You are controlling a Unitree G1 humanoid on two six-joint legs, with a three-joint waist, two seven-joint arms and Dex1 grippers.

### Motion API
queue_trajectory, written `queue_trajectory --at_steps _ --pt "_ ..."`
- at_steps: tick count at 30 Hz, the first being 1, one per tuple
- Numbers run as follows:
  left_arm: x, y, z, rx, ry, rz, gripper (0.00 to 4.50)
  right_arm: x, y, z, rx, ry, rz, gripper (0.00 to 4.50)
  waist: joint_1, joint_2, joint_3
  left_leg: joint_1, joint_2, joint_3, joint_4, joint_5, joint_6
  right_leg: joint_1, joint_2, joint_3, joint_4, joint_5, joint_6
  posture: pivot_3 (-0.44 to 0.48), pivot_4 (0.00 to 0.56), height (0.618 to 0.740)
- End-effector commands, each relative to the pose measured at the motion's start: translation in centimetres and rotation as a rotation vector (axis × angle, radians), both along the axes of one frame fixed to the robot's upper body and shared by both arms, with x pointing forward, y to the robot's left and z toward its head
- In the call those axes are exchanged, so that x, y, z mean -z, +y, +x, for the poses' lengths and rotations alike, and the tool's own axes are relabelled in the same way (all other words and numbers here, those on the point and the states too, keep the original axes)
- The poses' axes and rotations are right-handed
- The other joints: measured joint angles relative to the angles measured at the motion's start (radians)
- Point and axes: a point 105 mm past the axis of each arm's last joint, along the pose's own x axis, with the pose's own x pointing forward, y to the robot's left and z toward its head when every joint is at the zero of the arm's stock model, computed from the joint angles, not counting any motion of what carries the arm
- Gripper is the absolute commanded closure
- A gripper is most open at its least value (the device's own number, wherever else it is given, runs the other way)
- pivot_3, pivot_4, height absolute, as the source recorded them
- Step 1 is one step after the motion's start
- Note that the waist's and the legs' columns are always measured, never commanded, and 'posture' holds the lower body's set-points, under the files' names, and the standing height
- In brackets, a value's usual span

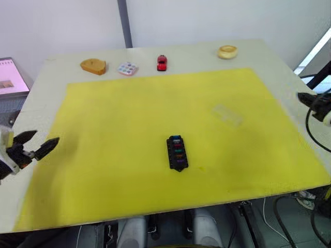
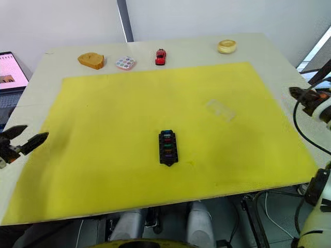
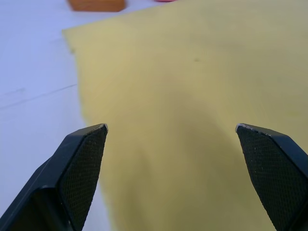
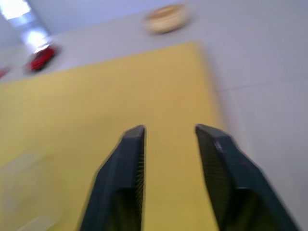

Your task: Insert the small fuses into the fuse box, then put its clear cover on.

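Left eye view: fuse box, clear cover apart on mat.

Head stereo overhead; wrist cameras low over mat.

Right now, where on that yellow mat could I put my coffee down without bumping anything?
The mat's left half, between the fuse box and the left hand, is bare. So is the near right corner, below the clear cover. The table's far edge is crowded: wooden block, dotted tray, toy car, round ring.
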Motion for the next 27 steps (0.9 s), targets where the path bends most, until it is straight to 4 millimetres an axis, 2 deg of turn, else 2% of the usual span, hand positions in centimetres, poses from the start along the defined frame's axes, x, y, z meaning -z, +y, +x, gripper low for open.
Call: queue_trajectory --at_steps 1,2,3,8,14,18,23,27 --pt "0.4 1.5 -1.0 -0.073 -0.031 0.021 0.0 -0.7 -1.6 -0.5 0.098 -0.046 -0.047 0.64 -0.011 0.0 0.0 0.0 0.0 0.0 0.0 0.0 0.0 0.0 0.0 0.0 0.0 0.0 0.0 0.0 0.15 0.74" --pt "0.7 1.5 -1.2 -0.078 -0.028 0.018 0.0 -0.3 -1.7 -0.4 0.104 -0.036 -0.056 0.14 -0.014 0.0 0.0 0.0 0.001 0.0 0.0 0.0 0.0 0.0 -0.001 0.0 0.0 0.0 0.0 0.0 0.15 0.74" --pt "0.9 1.5 -1.3 -0.079 -0.027 0.015 0.0 0.0 -1.6 -0.4 0.102 -0.03 -0.059 0.06 -0.015 0.0 0.0 0.0 0.002 0.0 0.0 0.0 0.0 0.0 -0.001 0.0 0.0 0.0 0.0 0.0 0.15 0.74" --pt "0.9 2.0 -1.2 -0.123 -0.043 0.03 0.0 0.0 -0.5 0.6 0.063 -0.022 -0.071 0.06 -0.015 0.0 0.0 0.0 0.002 0.001 0.0 0.0 0.0 0.0 -0.001 0.0 0.0 0.0 -0.001 0.0 0.15 0.74" --pt "0.7 1.1 -0.7 -0.103 -0.06 0.015 0.0 -0.2 0.0 1.2 0.053 -0.006 -0.087 0.06 -0.012 0.0 0.0 0.0 0.002 0.001 0.0 0.0 0.0 0.0 -0.002 0.0 0.0 0.0 -0.001 0.0 0.15 0.74" --pt "0.9 0.0 -0.6 -0.066 -0.042 0.015 0.0 0.1 0.5 1.5 0.039 0.018 -0.091 0.06 -0.012 0.0 0.0 0.0 0.002 0.001 0.0 0.0 0.0 0.0 -0.002 0.0 0.0 0.0 -0.001 0.0 0.15 0.74" --pt "-0.1 -2.1 -0.1 -0.019 -0.075 0.008 0.0 -0.6 2.0 2.3 -0.033 -0.012 -0.113 0.06 -0.015 0.0 0.0 0.0 0.002 0.001 0.0 0.0 0.0 0.001 -0.001 0.0 0.0 0.001 0.001 0.0 0.15 0.74" --pt "-1.1 -4.8 -0.3 0.045 -0.096 -0.006 0.0 -2.0 4.5 3.2 -0.176 -0.036 -0.158 0.06 -0.013 0.0 0.0 0.0 0.002 0.001 0.001 0.0 0.0 0.001 0.001 0.0 0.0 0.002 0.002 0.0 0.15 0.74"
